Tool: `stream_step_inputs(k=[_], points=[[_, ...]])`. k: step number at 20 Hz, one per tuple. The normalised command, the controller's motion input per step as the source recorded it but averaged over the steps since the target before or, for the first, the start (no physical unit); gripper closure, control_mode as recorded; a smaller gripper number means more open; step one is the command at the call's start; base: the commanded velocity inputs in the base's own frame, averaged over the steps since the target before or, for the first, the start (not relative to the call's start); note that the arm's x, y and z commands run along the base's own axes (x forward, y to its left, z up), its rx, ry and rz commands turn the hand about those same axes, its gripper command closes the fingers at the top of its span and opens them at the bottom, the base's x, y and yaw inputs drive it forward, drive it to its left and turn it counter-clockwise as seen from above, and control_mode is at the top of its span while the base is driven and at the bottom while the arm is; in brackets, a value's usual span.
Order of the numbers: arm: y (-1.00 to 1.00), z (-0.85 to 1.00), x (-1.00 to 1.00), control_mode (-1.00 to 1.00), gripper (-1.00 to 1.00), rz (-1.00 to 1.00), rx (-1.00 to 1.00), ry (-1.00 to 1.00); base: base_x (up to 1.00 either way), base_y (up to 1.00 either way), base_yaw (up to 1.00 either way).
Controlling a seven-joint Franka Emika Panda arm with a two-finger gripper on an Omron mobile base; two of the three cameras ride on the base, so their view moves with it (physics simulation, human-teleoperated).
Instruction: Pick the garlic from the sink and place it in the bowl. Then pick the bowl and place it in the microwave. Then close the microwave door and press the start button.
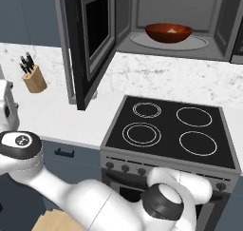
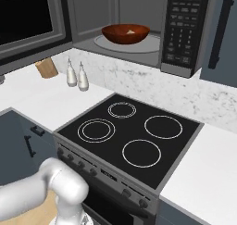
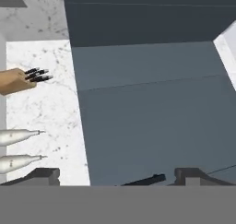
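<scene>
I see microwave (image 1: 166, 21) up on wall, above stove (image 1: 171, 135). Its door (image 1: 90, 40) hangs wide open, swung out left. Bowl (image 1: 168, 32) sits inside on round plate (image 1: 199, 42). Small pale lump in bowl, I think garlic (image 1: 172, 30). In hand view I look at flat blue-grey cabinet side (image 3: 147, 112), with knife block (image 3: 16, 80) and two white shakers (image 3: 18, 136) on counter beside it. My gripper (image 3: 117, 174) is up high; fingertips (image 3: 44, 174) far apart, nothing between them.
</scene>
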Motion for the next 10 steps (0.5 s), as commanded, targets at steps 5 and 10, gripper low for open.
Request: stream_step_inputs(k=[5, 10], points=[[-0.11, -0.04, 0.35, -1.00, -1.00, -0.03, 0.04, -0.11, 0.00, 0.00, 0.00], [-0.11, -0.03, 0.59, -1.00, -1.00, -0.07, 0.00, -0.04, 0.00, 0.00, 0.00]])
